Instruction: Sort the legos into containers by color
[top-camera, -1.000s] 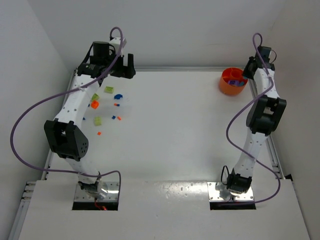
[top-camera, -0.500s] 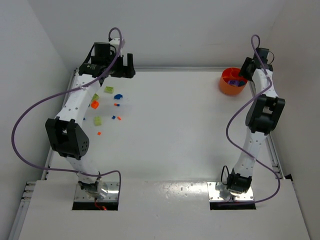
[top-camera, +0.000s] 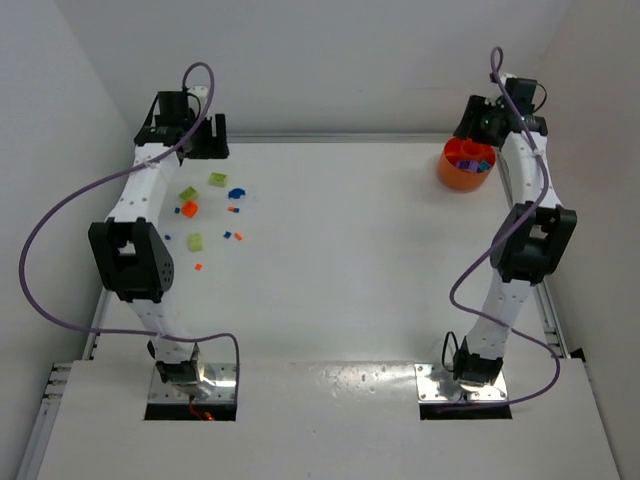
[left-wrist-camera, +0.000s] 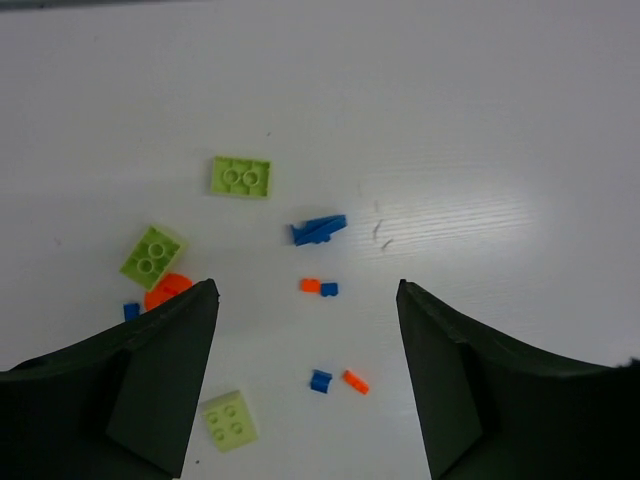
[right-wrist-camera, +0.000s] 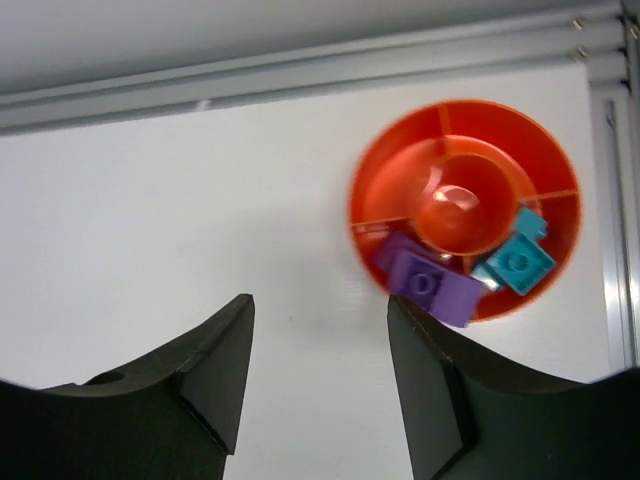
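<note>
Left fingers (left-wrist-camera: 150, 390) farther back, legos (left-wrist-camera: 318, 230) ahead

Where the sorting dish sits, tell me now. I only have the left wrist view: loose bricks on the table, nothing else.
Observer: The orange divided dish stands at the far right corner of the table.
Operator: Report its contents.
Observer: A purple brick and teal bricks lie in its outer ring; the centre cup looks empty.
Operator: Give me the right tool.
Observer: The right tool hangs above the table close to the dish's edge, jaws apart, nothing between them.
</note>
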